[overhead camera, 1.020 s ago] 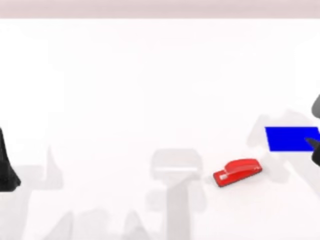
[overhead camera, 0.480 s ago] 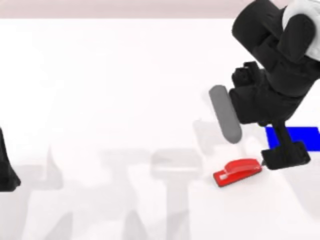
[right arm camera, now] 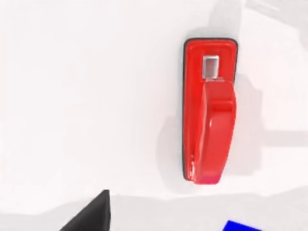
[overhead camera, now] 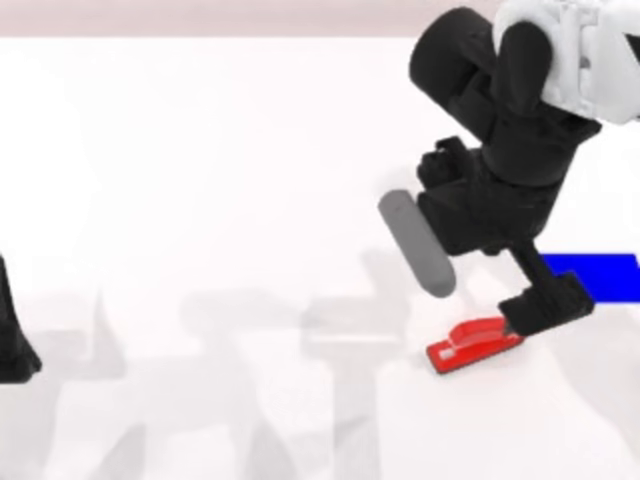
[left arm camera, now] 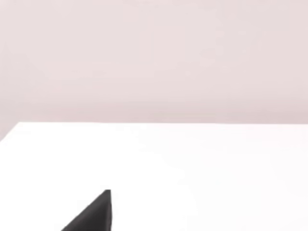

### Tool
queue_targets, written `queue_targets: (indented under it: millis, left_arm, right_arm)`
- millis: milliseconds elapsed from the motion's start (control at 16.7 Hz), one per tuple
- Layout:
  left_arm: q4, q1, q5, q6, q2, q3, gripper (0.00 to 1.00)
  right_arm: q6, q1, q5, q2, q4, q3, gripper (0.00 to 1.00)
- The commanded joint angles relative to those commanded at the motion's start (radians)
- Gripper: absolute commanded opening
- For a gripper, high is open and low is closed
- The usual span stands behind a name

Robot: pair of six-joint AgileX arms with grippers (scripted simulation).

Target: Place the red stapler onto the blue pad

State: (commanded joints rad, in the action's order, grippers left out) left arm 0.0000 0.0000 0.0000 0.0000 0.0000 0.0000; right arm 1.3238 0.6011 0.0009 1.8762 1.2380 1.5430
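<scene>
my right gripper (overhead camera: pixel 540 307) over stapler's right end, finger state: can't tell | blue pad (overhead camera: pixel 600 276) at right edge, flat, partly hidden | red stapler (overhead camera: pixel 473 344) glossy, rounded top, on table just left of pad | left arm (overhead camera: pixel 12 330) parked left

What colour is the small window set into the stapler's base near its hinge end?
Pale grey, metallic-looking, on the red stapler; clearest in the right wrist view.

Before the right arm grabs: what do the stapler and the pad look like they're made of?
The red stapler: probably glossy plastic or painted metal, judging by its smooth sheen; the pale insert near one end looks like metal. The blue pad: flat, matte, uniformly blue, possibly rubber, foam or card; the look leaves it open.
</scene>
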Motion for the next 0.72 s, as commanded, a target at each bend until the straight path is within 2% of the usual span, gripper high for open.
queue_targets:
  millis: [240, 720]
  left_arm:
    - [0.000, 0.000, 0.000, 0.000, 0.000, 0.000, 1.00]
    - [0.000, 0.000, 0.000, 0.000, 0.000, 0.000, 1.00]
  right_arm:
    - [-0.001, -0.002, 0.000, 0.008, -0.041, -0.037, 1.00]
    - [-0.004, 0.003, 0.001, 0.101, -0.362, -0.259, 1.00]
